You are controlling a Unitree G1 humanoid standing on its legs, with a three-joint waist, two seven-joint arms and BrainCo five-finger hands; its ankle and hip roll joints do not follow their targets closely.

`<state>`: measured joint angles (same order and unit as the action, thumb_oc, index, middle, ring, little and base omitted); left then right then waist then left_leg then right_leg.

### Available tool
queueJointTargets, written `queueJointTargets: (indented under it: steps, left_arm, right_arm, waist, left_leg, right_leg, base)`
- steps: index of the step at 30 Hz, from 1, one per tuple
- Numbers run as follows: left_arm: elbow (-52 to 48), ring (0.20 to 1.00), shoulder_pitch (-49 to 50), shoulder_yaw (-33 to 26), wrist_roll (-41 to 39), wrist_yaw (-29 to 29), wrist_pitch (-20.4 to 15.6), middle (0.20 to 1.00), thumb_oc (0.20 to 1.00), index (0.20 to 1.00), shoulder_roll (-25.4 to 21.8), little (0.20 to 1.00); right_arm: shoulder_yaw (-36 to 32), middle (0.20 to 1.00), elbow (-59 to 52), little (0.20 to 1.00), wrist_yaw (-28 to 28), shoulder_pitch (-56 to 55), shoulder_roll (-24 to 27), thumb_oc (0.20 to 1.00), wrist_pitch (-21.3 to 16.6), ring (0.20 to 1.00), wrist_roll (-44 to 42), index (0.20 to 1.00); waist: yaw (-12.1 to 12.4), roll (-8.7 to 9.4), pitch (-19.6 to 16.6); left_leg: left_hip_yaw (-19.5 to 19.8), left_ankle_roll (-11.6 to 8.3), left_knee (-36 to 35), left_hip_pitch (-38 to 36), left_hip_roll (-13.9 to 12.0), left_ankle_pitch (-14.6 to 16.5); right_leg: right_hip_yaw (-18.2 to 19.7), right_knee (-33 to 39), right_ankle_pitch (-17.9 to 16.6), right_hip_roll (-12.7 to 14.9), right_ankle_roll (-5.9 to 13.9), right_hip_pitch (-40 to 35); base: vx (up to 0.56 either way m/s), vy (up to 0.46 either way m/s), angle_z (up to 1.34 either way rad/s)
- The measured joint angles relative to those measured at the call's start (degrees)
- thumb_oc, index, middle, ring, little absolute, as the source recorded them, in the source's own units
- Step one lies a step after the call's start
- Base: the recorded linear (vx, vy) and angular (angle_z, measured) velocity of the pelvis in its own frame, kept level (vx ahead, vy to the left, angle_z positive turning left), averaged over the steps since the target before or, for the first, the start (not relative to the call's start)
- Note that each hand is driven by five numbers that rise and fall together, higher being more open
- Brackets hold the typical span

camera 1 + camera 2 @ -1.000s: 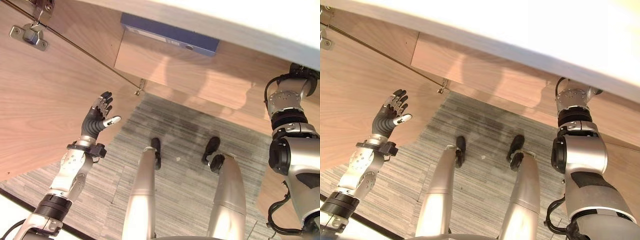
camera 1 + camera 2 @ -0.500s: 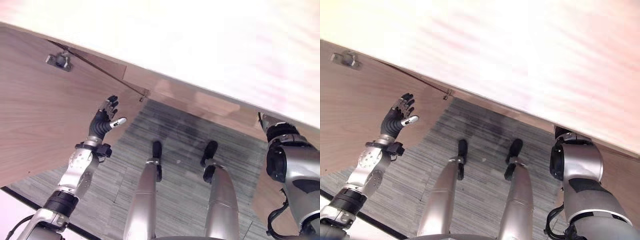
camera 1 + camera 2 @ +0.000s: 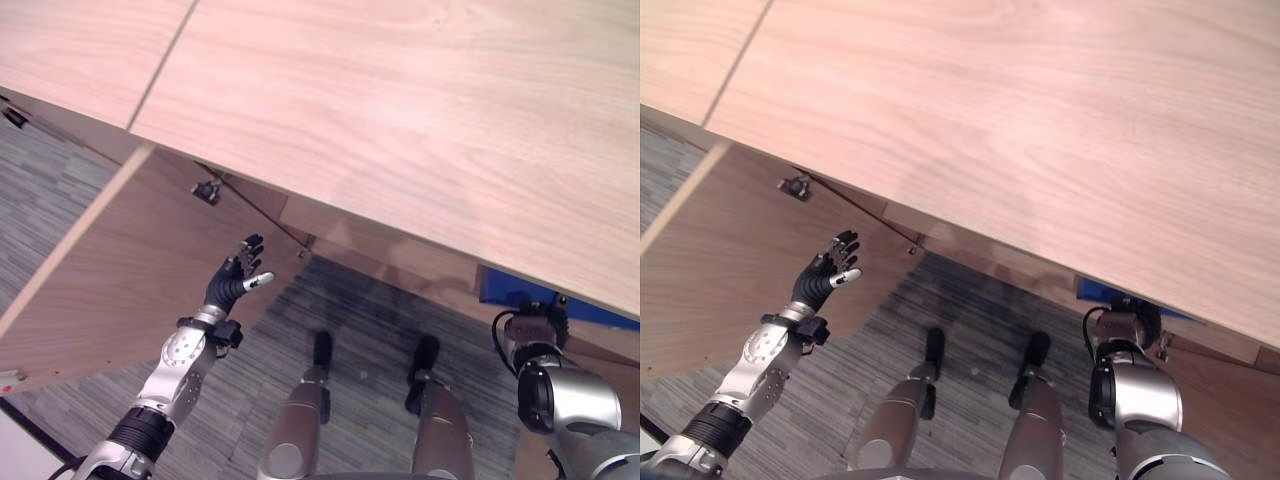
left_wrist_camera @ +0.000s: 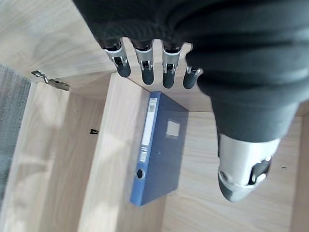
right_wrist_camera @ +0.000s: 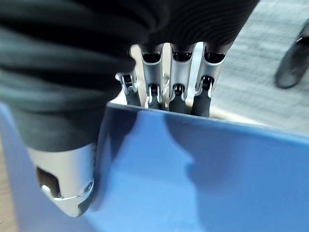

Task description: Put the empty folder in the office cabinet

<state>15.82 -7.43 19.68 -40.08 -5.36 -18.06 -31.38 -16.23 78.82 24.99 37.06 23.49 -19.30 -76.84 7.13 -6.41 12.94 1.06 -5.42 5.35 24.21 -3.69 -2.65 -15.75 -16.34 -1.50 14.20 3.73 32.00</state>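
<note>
Right robot hand (image 5: 72, 159) clamps a blue folder (image 5: 203, 179), fingers (image 5: 176, 92) over its edge, thumb on the face, low under the cabinet top (image 3: 400, 130) for insertion. Left robot hand (image 3: 238, 282) is spread, empty, by the open door (image 3: 110, 270) (likely keeping it clear). Another blue binder (image 4: 157, 150) already lies inside.

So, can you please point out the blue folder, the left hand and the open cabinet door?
blue folder (image 4: 155, 150): left wrist view, on its front cover.
left hand (image 3: 232, 285): left eye view, on the dark palm.
cabinet door (image 3: 110, 270): left eye view, on its wooden inner face.
</note>
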Motion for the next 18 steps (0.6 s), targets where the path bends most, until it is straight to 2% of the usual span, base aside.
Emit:
queueJointTargets:
  steps: [4,9,12,14,16,18]
  left_arm:
    - [-0.08,1.0,2.27,-1.49,0.0,-0.89,0.72,1.0,1.0,1.0,0.65,1.0]
    - [-0.12,1.0,4.79,-4.01,-0.03,-1.47,2.01,1.0,1.0,1.0,2.05,1.0]
    - [-0.21,1.0,7.51,-4.64,-0.03,-1.91,2.34,1.0,1.0,1.0,1.81,1.0]
    - [-0.4,1.0,10.89,-7.23,-0.05,-2.13,3.03,1.0,1.0,1.0,2.35,1.0]
    - [-0.43,1.0,12.02,-8.52,-0.09,-2.21,2.9,1.0,1.0,1.0,1.4,1.0]
    - [-0.35,1.0,12.09,-8.57,-0.08,-2.48,2.92,1.0,1.0,1.0,1.36,1.0]
  right_arm:
    - [-0.31,1.0,-0.02,1.0,-0.1,-3.45,-2.71,1.0,2.15,1.0,1.59,1.0]
    - [-0.78,1.0,-0.13,1.0,-0.64,-7.49,-5.45,1.0,2.61,1.0,1.76,1.0]
    - [-1.84,1.0,-0.12,1.0,-1.29,-11.97,-6.9,1.0,3.65,1.0,2.2,1.0]
    - [-2.05,1.0,-0.71,1.0,-2.01,-15.78,-8.18,1.0,4.02,1.0,3.9,1.0]
    - [-1.85,1.0,-0.64,1.0,-2.58,-17.27,-7.87,1.0,4.28,1.0,4.04,1.0]
    - [-1.4,1.0,-2.02,1.0,-3.15,-17.33,-7.92,1.0,4.63,1.0,4.37,1.0]
  waist:
    - [-0.38,0.07,-0.55]
    - [-0.48,0.32,-1.16]
    - [-1.21,2.0,-3.08]
    - [-1.79,2.69,-4.44]
    - [-1.89,3.46,-7.18]
    - [-1.85,3.69,-7.34]
  left_leg:
    - [-0.46,0.15,-1.04,-3.08,0.32,-0.01]
    - [-0.75,0.33,-2.6,-7.46,0.22,-0.03]
    - [-0.86,0.72,-4.7,-10.0,0.26,-0.29]
    - [-1.64,0.77,-7.56,-16.22,-0.11,-0.34]
    - [-2.09,0.97,-9.01,-17.44,0.02,-0.51]
    - [-2.34,1.2,-9.45,-17.42,0.53,-0.71]
  right_leg:
    - [0.1,2.28,-0.82,0.01,0.67,-3.47]
    - [-0.02,5.73,-1.82,-0.56,1.41,-8.48]
    - [-0.31,9.55,-3.01,-1.09,2.4,-11.79]
    - [-0.46,13.65,-3.87,-1.93,3.0,-18.18]
    - [-0.47,16.06,-4.75,-2.11,3.38,-19.67]
    - [-0.46,18.2,-6.33,-1.98,3.32,-20.31]
  base:
    - [0.08,0.009,-0.03]
    - [0.06,0.004,-0.04]
    - [0.15,-0.005,-0.03]
    - [0.12,0.006,-0.13]
    - [0.06,0.011,-0.11]
    - [0.04,0.023,-0.02]
